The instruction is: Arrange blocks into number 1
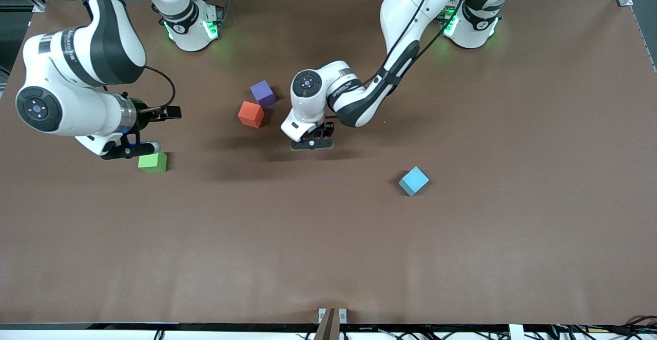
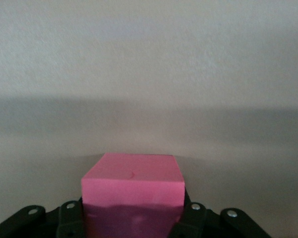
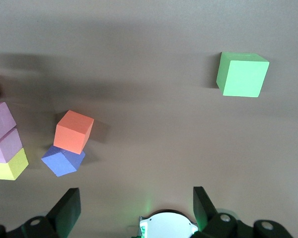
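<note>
Placement step: left claw clamped on pink block low over mid tabletop, right claw wide, idle above green cube; next: release, then fetch light blue block.

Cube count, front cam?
4: purple cube beside orange cube; green cube by right gripper; light blue cube nearest camera. More may hide under left gripper.

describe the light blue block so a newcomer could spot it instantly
Start at the left claw, low over the middle of the table. Move nearer the front camera and toward the left arm's end: the light blue block sits alone on bare brown surface. It is the only blue cube; the orange block and purple block touch each other.
</note>
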Controlling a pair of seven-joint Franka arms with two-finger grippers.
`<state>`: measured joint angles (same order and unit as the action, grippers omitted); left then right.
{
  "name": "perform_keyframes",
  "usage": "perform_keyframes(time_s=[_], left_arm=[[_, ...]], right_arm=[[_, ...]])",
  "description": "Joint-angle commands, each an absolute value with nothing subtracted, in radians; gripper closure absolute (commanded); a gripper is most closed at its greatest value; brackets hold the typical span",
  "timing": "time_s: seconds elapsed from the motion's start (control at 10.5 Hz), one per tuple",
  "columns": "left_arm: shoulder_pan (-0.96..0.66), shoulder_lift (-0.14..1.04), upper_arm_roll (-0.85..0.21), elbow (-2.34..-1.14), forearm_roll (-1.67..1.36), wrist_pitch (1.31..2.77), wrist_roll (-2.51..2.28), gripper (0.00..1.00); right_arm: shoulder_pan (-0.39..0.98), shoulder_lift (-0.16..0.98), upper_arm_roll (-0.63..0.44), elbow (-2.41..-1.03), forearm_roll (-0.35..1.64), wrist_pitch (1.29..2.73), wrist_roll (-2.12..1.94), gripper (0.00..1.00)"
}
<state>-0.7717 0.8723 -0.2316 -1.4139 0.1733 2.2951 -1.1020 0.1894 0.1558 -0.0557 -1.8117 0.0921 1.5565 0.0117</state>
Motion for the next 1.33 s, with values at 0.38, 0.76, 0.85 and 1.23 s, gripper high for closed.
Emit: perform_keyframes(time_s=[0.38, 0.76, 0.85, 1.23], left_arm=[[-0.827, 0.89, -0.207, -1.407, 0.172, 2.301, -1.141, 1.0], [-0.839, 0.885, -0.198, -1.411, 0.213, 2.299, -1.141, 0.0], [-0.836, 0.879, -0.195, -1.41, 0.219, 2.299, -1.143, 0.0], [-0.825, 0.793, -0.164, -1.401, 0.215, 2.275, -1.144, 0.0]], right_arm=[[0.195, 0.164, -0.043, -1.804, 0.075, 1.546, 0.021, 0.0], [0.202, 0.164, -0.043, -1.804, 0.075, 1.543, 0.02, 0.0], [0.204, 0.164, -0.043, -1.804, 0.075, 1.543, 0.021, 0.0], [0.207, 0.164, -0.043, -1.801, 0.075, 1.543, 0.02, 0.0]])
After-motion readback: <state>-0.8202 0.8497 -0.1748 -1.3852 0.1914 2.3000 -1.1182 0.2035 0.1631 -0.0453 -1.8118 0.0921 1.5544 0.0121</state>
